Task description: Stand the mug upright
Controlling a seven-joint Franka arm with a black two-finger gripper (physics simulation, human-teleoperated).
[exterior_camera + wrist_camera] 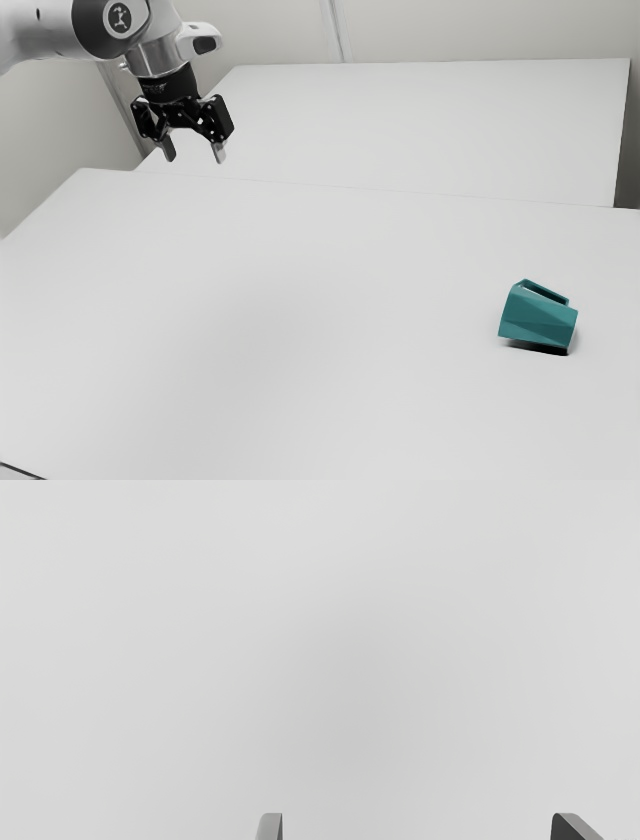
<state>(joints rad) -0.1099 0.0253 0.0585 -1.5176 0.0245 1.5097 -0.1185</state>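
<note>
The black two-finger gripper (194, 156) hung above the white table (300, 300), its jaws released and spread wide, with nothing between them. The teal faceted mug (537, 318) lay tipped over on the tabletop, well apart from the jaws and lower than they were, off toward the exterior view's right. Its angular handle (552, 293) stuck up on the upper side, clear of the table. In the wrist view, the fingertips (270, 827) stood apart, and a soft grey shade spread over the pale surface ahead of the jaws.
</note>
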